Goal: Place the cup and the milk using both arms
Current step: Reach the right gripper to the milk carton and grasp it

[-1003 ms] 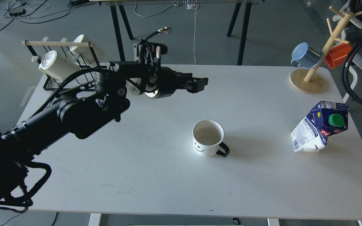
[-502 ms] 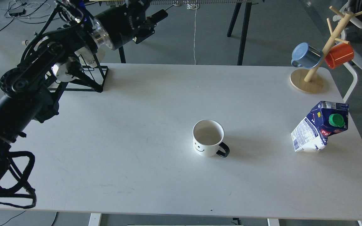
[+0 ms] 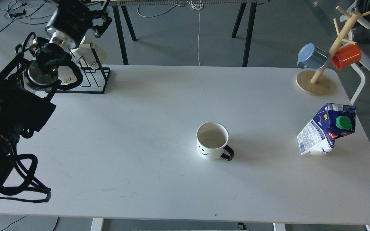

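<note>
A white cup (image 3: 213,141) with a smiley face and a black handle stands upright near the table's middle. A blue and white milk carton (image 3: 328,128) with a green cap stands tilted near the right edge. My left gripper (image 3: 101,23) is raised high at the far left, above the black rack, far from both. It is seen from the side, and its two fingers are spread open. It holds nothing that I can see. My right gripper is out of view.
A black wire rack (image 3: 90,78) with white cups stands at the back left, partly hidden by my left arm. A wooden mug tree (image 3: 315,84) at the back right holds a blue mug (image 3: 312,57) and an orange mug (image 3: 346,56).
My left arm has swung up and back to the left, from over the table's middle to above the rack. The cup and the carton have not moved.
</note>
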Available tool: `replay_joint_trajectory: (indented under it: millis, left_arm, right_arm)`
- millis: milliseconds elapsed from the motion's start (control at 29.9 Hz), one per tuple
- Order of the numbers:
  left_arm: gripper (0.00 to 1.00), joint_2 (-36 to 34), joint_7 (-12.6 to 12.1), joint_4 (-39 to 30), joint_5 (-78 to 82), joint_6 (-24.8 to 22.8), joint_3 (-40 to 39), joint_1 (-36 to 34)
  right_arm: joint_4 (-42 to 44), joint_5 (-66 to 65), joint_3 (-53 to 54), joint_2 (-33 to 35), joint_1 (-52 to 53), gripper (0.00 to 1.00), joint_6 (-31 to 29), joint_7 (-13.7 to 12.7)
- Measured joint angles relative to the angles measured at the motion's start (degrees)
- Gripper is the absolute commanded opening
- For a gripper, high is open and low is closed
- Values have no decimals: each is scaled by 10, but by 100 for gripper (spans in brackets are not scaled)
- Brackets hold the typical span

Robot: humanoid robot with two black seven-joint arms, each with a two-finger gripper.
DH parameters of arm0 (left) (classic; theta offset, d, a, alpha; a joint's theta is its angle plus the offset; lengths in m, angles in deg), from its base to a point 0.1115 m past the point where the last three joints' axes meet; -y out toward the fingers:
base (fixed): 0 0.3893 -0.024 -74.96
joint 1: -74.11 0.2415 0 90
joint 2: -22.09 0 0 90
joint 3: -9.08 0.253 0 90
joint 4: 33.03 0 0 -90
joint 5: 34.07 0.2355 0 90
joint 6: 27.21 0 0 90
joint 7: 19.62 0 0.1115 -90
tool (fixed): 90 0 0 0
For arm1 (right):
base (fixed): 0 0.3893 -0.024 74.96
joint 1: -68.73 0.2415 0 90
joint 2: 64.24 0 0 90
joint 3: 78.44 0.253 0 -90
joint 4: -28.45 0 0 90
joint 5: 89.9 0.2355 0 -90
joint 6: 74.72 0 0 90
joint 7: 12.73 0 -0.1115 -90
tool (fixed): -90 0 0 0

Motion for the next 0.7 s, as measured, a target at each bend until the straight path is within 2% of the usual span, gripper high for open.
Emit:
replay_joint_trajectory:
  millis: [201, 502, 702]
  left_arm:
    - [99, 10, -1, 23, -12, 0, -6, 0]
    - [99, 16, 0, 24, -11, 0, 0, 1]
    - [99, 16, 1, 24, -11, 0, 1, 0]
  right_arm:
    - [-8, -18, -24, -57, -55, 99, 0, 4]
    - [-5, -83, -37, -172, -48, 97, 0, 5]
    - [-7, -127, -38, -216, -45, 97, 0, 5]
